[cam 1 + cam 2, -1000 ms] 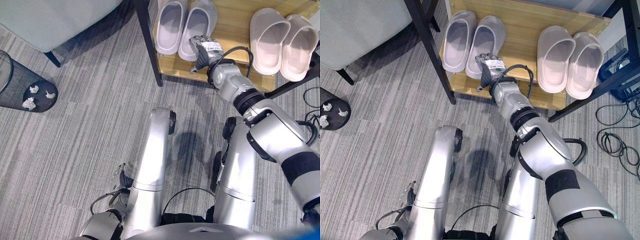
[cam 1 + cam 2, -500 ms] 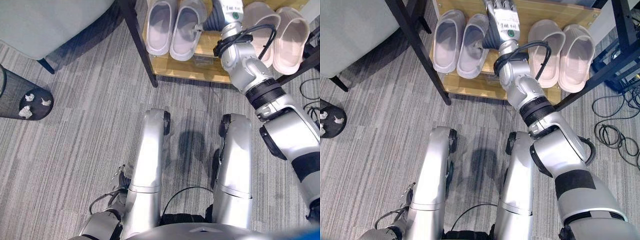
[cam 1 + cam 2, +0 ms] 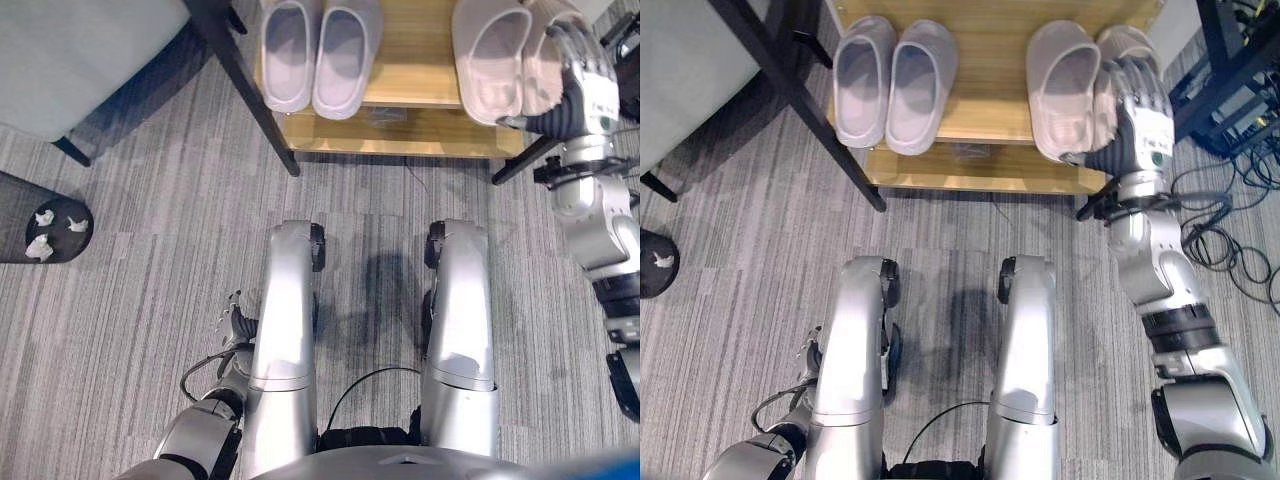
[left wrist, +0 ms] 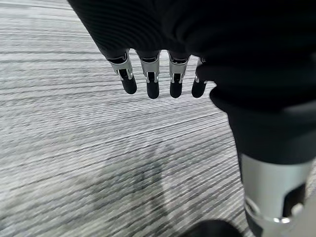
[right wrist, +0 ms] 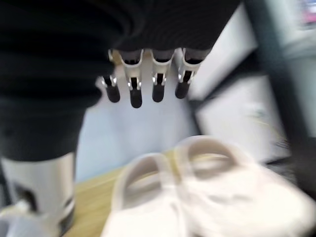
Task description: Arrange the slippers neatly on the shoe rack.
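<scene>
Both pairs sit on the shoe rack [image 3: 990,160]: the grey slippers [image 3: 895,80] side by side at its left, the pink slippers [image 3: 1085,85] at its right, so the step in hand looks like drawing the right hand away after setting the grey pair. The right hand [image 3: 1135,115] hovers over the outer pink slipper with fingers straight and nothing held, while the left hand [image 3: 238,330] hangs open near the floor. Next it probably needs to lower onto that slipper and square it against its mate.
</scene>
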You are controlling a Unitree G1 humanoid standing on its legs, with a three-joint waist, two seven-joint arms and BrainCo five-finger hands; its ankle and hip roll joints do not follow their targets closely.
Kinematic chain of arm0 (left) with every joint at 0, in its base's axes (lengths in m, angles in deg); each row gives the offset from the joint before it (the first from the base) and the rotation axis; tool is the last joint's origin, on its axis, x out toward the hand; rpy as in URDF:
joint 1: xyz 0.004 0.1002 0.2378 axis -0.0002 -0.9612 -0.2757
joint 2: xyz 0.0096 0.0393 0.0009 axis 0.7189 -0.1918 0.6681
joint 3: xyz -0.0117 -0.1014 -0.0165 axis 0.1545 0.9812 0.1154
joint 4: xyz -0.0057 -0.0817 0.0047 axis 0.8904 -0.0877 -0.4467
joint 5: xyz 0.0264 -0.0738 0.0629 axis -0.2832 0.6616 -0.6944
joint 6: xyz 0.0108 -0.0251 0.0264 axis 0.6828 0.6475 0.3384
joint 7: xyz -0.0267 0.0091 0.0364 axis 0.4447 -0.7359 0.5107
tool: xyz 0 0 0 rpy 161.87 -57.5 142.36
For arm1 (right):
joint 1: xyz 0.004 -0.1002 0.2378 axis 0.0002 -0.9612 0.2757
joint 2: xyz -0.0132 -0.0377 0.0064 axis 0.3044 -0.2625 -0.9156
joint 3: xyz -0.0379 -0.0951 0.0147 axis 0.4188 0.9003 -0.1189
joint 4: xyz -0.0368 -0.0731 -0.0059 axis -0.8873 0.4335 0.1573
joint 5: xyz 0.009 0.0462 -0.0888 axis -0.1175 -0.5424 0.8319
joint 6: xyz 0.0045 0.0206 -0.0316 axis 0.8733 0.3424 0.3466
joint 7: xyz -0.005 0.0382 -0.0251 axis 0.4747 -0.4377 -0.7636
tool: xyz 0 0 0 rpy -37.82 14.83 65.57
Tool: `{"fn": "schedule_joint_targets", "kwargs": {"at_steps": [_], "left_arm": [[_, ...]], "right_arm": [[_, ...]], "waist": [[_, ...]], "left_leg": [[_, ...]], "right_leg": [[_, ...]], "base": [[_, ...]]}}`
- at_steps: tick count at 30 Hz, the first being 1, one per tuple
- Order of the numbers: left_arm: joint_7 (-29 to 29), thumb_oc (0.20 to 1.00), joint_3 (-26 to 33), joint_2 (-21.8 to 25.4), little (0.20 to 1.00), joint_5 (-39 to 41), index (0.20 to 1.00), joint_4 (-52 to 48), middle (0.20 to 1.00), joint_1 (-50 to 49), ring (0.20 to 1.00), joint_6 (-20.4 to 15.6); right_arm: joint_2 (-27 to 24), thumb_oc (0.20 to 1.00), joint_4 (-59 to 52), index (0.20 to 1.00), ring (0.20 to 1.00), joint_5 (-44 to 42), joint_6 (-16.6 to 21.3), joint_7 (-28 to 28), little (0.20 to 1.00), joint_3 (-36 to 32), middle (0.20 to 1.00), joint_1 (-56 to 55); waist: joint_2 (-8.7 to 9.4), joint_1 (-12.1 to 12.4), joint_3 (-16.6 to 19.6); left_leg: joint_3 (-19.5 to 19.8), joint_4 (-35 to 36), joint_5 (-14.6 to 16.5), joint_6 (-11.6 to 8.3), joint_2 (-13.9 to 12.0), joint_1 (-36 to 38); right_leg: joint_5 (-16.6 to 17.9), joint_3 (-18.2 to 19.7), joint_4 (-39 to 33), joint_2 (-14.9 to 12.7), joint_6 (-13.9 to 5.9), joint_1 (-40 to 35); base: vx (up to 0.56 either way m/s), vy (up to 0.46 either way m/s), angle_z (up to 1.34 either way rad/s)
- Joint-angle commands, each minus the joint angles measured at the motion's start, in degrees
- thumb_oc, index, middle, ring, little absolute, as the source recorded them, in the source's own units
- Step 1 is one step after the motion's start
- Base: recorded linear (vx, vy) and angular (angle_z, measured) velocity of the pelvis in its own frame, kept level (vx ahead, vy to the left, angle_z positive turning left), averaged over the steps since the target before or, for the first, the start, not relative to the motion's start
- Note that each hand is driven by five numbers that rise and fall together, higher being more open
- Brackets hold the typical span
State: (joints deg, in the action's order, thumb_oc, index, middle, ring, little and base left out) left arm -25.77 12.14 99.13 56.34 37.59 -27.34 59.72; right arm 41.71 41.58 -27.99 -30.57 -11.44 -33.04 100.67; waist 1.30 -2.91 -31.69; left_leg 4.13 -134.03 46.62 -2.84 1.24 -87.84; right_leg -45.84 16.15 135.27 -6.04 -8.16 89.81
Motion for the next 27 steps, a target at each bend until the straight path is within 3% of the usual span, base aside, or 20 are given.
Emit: {"fn": "schedule_joint_targets", "kwargs": {"at_steps": [1,4,6,7,8,9,10,11,12,13,14,15,17,19,20,23,25,27], "left_arm": [[-2.19,1.000,-0.89,-6.67,1.000,-0.75,1.000,0.10,1.000,-1.69,1.000,0.47],[-0.92,1.000,-0.24,-5.04,1.000,-1.53,1.000,-0.09,1.000,-3.49,1.000,1.43],[1.34,1.000,0.53,-5.11,1.000,-0.69,1.000,2.82,1.000,-2.60,1.000,1.54],[1.35,1.000,0.49,-5.10,1.000,-0.67,1.000,2.84,1.000,-2.65,1.000,1.52],[2.32,1.000,0.06,-4.65,1.000,-0.86,1.000,2.94,1.000,-3.74,1.000,1.70],[4.00,1.000,0.03,-3.87,1.000,-0.26,1.000,3.04,1.000,-5.61,1.000,1.79],[4.00,1.000,0.03,-3.86,1.000,-0.25,1.000,3.03,1.000,-5.61,1.000,1.79],[6.19,1.000,0.79,-3.19,1.000,1.89,1.000,4.01,1.000,-6.99,1.000,1.62],[6.98,1.000,1.46,-2.96,1.000,3.07,1.000,4.98,1.000,-7.22,1.000,1.63],[8.83,1.000,2.22,-2.55,1.000,4.63,1.000,6.83,1.000,-7.53,1.000,2.30],[9.53,1.000,2.52,-2.38,1.000,5.08,1.000,7.73,1.000,-7.87,1.000,2.75],[10.87,1.000,2.62,-2.51,1.000,5.51,1.000,8.40,1.000,-9.00,1.000,3.39],[12.39,1.000,2.37,-3.24,1.000,5.29,1.000,8.41,1.000,-10.76,1.000,3.98],[13.50,1.000,1.52,-3.99,1.000,4.57,1.000,7.88,1.000,-12.78,1.000,4.84],[14.37,1.000,1.26,-4.24,1.000,4.59,1.000,7.87,1.000,-13.30,1.000,5.23],[17.53,1.000,0.38,-5.03,1.000,3.37,1.000,8.66,1.000,-14.80,1.000,7.79],[18.59,1.000,-0.24,-5.38,1.000,2.46,1.000,9.07,1.000,-15.31,1.000,8.55],[19.89,1.000,-0.39,-5.77,1.000,2.21,1.000,9.82,1.000,-16.02,1.000,9.14]], "right_arm": [[-0.65,1.000,-6.36,1.000,1.000,-2.67,1.20,0.23,1.000,-1.42,1.000,0.94],[3.16,1.000,-7.39,1.000,1.000,-4.25,6.06,4.37,1.000,-1.34,1.000,-13.14],[5.15,1.000,2.84,1.000,1.000,-6.75,8.79,7.68,1.000,-2.50,1.000,-20.50],[5.17,1.000,2.95,1.000,1.000,-6.73,8.88,7.74,1.000,-2.48,1.000,-20.53],[6.74,1.000,10.91,1.000,1.000,-8.98,11.30,10.08,1.000,-4.57,1.000,-24.18],[9.20,1.000,18.42,1.000,1.000,-12.75,13.72,10.47,1.000,-7.56,1.000,-25.30],[9.20,1.000,18.44,1.000,1.000,-12.75,13.74,10.47,1.000,-7.56,1.000,-25.28],[11.35,1.000,27.93,1.000,1.000,-17.14,15.53,10.19,1.000,-10.75,1.000,-26.11],[12.79,1.000,32.28,1.000,1.000,-19.87,15.59,8.43,1.000,-12.76,1.000,-26.05],[16.04,1.000,43.27,1.000,1.000,-26.36,14.81,3.41,1.000,-16.63,1.000,-25.34],[16.90,1.000,48.53,1.000,1.000,-28.41,13.95,1.18,1.000,-18.27,1.000,-25.26],[17.22,1.000,57.21,1.000,1.000,-29.84,12.42,-2.09,1.000,-19.38,1.000,-26.11],[17.65,1.000,65.19,1.000,1.000,-29.03,11.26,-4.32,1.000,-18.25,1.000,-28.33],[18.63,1.000,70.40,1.000,1.000,-29.82,9.78,-8.18,1.000,-17.90,1.000,-30.82],[18.69,1.000,72.65,1.000,1.000,-30.11,9.18,-9.14,1.000,-17.90,1.000,-31.49],[19.56,1.000,80.70,1.000,1.000,-29.60,5.93,-14.12,1.000,-15.90,1.000,-33.41],[20.15,1.000,81.63,1.000,1.000,-29.74,5.35,-16.09,1.000,-14.70,1.000,-33.17],[20.90,1.000,81.85,1.000,1.000,-29.72,4.89,-17.92,1.000,-13.58,1.000,-32.91]], "waist": [[0.02,4.42,2.17],[-0.47,3.37,5.92],[-1.08,3.13,12.08],[-1.09,3.14,12.21],[-1.71,3.00,16.06],[-1.65,3.17,18.50],[-1.65,3.18,18.48],[-1.69,3.31,20.72],[-1.62,3.17,21.74],[-1.21,3.05,24.37],[-1.12,2.90,25.10],[-0.86,2.71,26.65],[-0.49,2.56,28.73],[-0.01,2.72,30.96],[0.22,2.76,31.90],[0.61,3.42,36.49],[0.39,3.58,37.84],[0.28,3.66,38.76]], "left_leg": [[4.51,-4.06,0.10,4.81,1.05,-2.12],[3.32,3.13,-2.35,5.12,-0.24,-2.12],[2.33,14.49,-5.32,6.75,-0.65,-2.12],[2.33,14.62,-5.39,6.76,-0.64,-2.12],[1.88,19.97,-8.11,7.43,-1.00,-1.99],[1.90,26.82,-9.68,7.69,-1.62,2.40],[1.91,26.90,-9.77,7.67,-1.63,2.43],[1.19,35.56,-12.03,7.78,-2.53,9.06],[0.80,39.55,-13.11,7.58,-3.00,12.52],[0.85,50.25,-17.40,7.19,-3.73,19.86],[0.87,55.38,-18.27,7.00,-3.66,25.07],[0.60,64.07,-20.83,6.58,-3.32,32.09],[0.18,72.81,-23.49,5.93,-2.74,39.73],[0.42,81.51,-27.88,5.44,-1.79,47.11],[0.63,85.95,-28.01,5.57,-1.42,50.80],[0.82,107.43,-34.14,3.75,-1.91,67.76],[0.73,114.14,-37.97,2.66,-2.17,72.86],[0.41,120.49,-39.68,2.37,-2.41,77.49]], "right_leg": [[16.33,6.93,-3.73,-0.61,5.00,-4.68],[17.38,4.82,-11.04,-2.40,5.29,-4.72],[18.26,1.80,-22.30,-4.10,4.64,-4.04],[18.34,1.74,-22.44,-4.13,4.67,-4.04],[18.72,-0.80,-28.76,-5.57,4.72,-4.47],[19.31,-3.28,-35.98,-6.15,4.76,-8.68],[19.39,-3.31,-36.06,-6.13,4.79,-8.71],[20.54,-6.96,-45.23,-6.81,5.22,-15.16],[21.20,-8.13,-49.66,-6.85,5.51,-18.80],[25.24,-10.31,-61.85,-6.03,5.98,-26.61],[26.35,-10.73,-66.81,-5.71,5.96,-31.00],[28.84,-12.04,-75.64,-5.50,6.22,-38.14],[31.22,-13.72,-84.29,-4.66,6.36,-45.79],[34.14,-14.93,-92.02,-4.05,6.61,-53.51],[34.70,-14.85,-95.24,-3.56,6.73,-56.93],[40.25,-14.76,-111.37,-3.08,6.04,-71.19],[42.77,-14.85,-117.10,-3.00,5.29,-75.47],[44.22,-14.53,-122.71,-2.86,4.69,-79.25]], "base": [[0.02,-0.059,-0.08],[0.00,-0.080,-0.10],[-0.10,-0.007,-0.12],[-0.11,0.035,0.01],[-0.08,0.032,0.10],[-0.08,0.031,0.14],[-0.07,0.013,0.11],[-0.07,-0.002,0.06],[-0.13,-0.029,0.02],[-0.07,-0.030,0.26],[0.00,-0.036,0.07],[0.14,-0.013,-0.14],[0.23,-0.028,-0.11],[0.28,-0.034,0.17],[0.37,-0.030,0.03],[0.31,-0.023,-0.15],[0.15,-0.011,-0.07],[0.06,-0.008,-0.11]]}}
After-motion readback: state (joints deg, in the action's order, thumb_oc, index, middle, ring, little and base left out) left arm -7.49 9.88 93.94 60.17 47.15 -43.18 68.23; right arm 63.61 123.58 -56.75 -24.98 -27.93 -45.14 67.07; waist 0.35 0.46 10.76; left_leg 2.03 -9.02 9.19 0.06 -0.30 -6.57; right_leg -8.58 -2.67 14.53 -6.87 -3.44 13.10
